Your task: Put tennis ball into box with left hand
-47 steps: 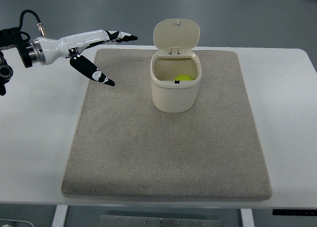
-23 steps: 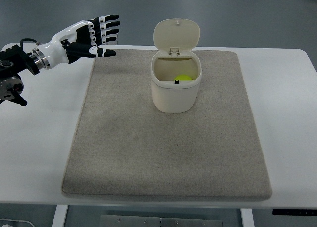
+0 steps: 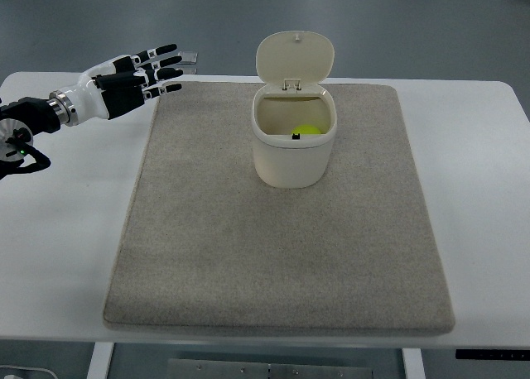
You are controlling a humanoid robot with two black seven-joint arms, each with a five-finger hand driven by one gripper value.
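Left robot hand [image 3: 137,77] had drawn back leftward, fingers spread, empty | box [image 3: 294,139] on mat [image 3: 273,255], lid [image 3: 296,58] up | tennis ball [image 3: 308,131] inside.

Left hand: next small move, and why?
Probably retract toward the table's left edge and rest. The ball already lies inside the box, whose lid stands open, and the left hand hangs well left of it, fingers spread, holding nothing. No grasp looks left to do.
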